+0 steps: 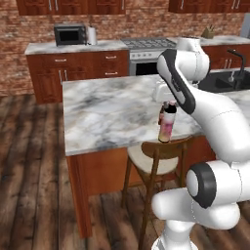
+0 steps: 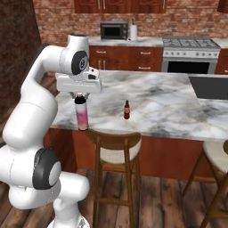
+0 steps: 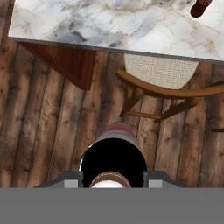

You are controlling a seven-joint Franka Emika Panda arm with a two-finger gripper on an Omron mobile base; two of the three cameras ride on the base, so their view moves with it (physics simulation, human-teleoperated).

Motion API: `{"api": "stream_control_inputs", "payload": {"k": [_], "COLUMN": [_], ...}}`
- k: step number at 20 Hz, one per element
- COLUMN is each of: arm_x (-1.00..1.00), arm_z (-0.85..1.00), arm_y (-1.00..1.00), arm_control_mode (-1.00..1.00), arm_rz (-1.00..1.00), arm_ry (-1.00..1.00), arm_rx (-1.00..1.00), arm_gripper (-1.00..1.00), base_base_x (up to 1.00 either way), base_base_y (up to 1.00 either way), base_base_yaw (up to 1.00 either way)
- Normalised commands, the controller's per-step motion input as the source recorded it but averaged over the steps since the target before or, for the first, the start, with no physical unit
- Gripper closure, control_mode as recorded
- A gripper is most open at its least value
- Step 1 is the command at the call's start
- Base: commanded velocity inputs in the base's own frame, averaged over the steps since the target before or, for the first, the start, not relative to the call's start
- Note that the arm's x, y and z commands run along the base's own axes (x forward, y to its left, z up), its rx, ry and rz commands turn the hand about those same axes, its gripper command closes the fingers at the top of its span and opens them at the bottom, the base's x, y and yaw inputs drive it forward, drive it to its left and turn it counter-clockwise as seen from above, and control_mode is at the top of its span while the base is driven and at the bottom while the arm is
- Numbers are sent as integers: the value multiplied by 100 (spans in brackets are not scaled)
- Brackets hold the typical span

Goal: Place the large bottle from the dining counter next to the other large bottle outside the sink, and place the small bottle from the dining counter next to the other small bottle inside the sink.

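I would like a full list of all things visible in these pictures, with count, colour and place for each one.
large bottle: 1, whitish-pink, dark cap, at the dining counter's near edge, in the gripper
small bottle: 1, red-brown, upright on the counter
dining counter: 1, white-grey marble, red-brown base
sink: 1, black, with black faucet, far right of the counter
stools: 2, wooden, pale seats, under the counter edge
microwave: 1, dark, back counter
stove: 1, steel, back wall
paper roll: 1, white, beside the microwave
gripper: 1, closed on the large bottle's neck
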Motion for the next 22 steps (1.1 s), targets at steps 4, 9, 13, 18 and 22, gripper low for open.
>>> {"api": "stream_control_inputs", "payload": {"k": [4, 9, 13, 18, 22], "arm_x": [0, 0, 0, 0, 0], "arm_z": [0, 0, 0, 0, 0], "arm_y": [0, 0, 0, 0, 0], "arm_control_mode": [100, 100, 100, 100, 100], "arm_rz": [0, 0, 0, 0, 0], "arm_ry": [0, 0, 0, 0, 0], "arm_rx": [0, 0, 0, 0, 0], "arm_gripper": [100, 100, 100, 100, 100], "base_base_x": [-88, -59, -49, -36, -14], "base_base_y": [0, -10, -20, 60, 99], "base_base_yaw": [0, -17, -22, -22, -19]}}
